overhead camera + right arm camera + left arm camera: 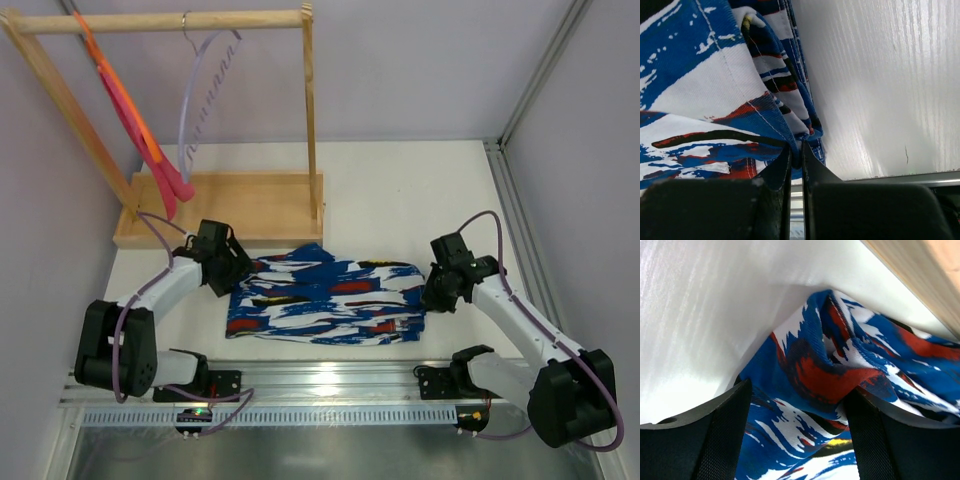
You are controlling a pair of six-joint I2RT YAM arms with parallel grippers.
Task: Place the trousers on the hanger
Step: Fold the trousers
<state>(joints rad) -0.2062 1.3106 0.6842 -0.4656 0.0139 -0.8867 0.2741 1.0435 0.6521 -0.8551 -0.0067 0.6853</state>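
Blue, white, red and black print marks the trousers [325, 298], which lie folded flat on the white table [400, 200] between the two arms in the top view. Behind them stands a wooden rack [160, 21]. The pale lavender hanger [203, 95] hangs by its hook from the rack's top bar, well apart from the trousers. An orange hanger [112, 85] with a pink-red cloth [165, 180] hangs at the bar's left end. The left gripper [240, 272] sits at the left edge of the trousers and the right gripper [430, 292] at their right edge.

From the left wrist, the two black fingers [722, 437] of the left gripper [799, 390] stand wide apart. A raised, rumpled fold of the trousers [900, 365] lies between them; neither finger presses it. White table [700, 315] shows to the left, and the edge of the rack's wooden base [920, 270] crosses the upper right corner.

From the right wrist, the right gripper [796, 152] is pinched tight on a thin hemmed edge of the trousers [700, 90], and its fingers [777, 172] nearly meet with cloth between them. The table [880, 75] fills the right side, with a metal rail [920, 177] along its near edge.
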